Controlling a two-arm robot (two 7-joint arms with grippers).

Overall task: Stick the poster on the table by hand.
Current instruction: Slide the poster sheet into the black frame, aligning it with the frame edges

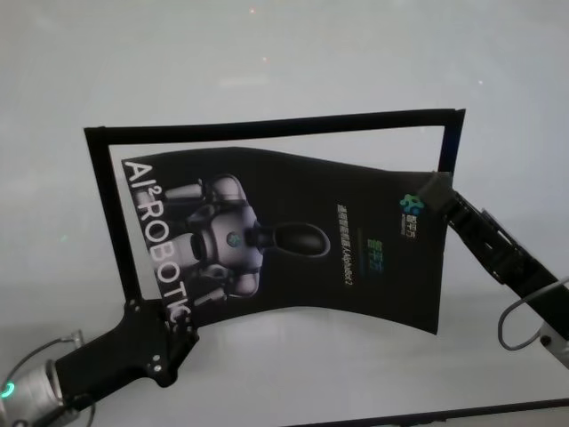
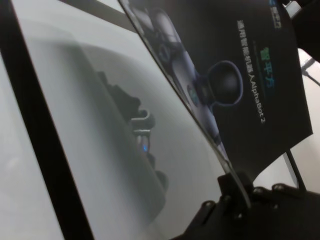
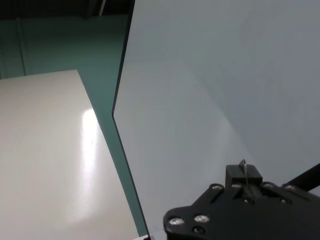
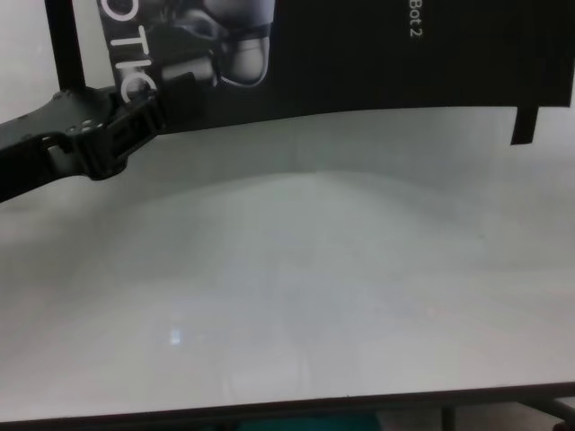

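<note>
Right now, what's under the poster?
The poster is held up by the left gripper and right gripper. Beneath it, the left wrist view shows bare table carrying its shadow. The table under its far part is covered.

The poster [image 1: 293,240] looks like thin glossy printed sheet, perhaps coated paper, the desk [image 1: 267,62] under it is smooth, faintly reflective white-grey, and both grippers, left [image 1: 169,334] and right [image 1: 436,191], seem matt black plastic with metal screws.
</note>
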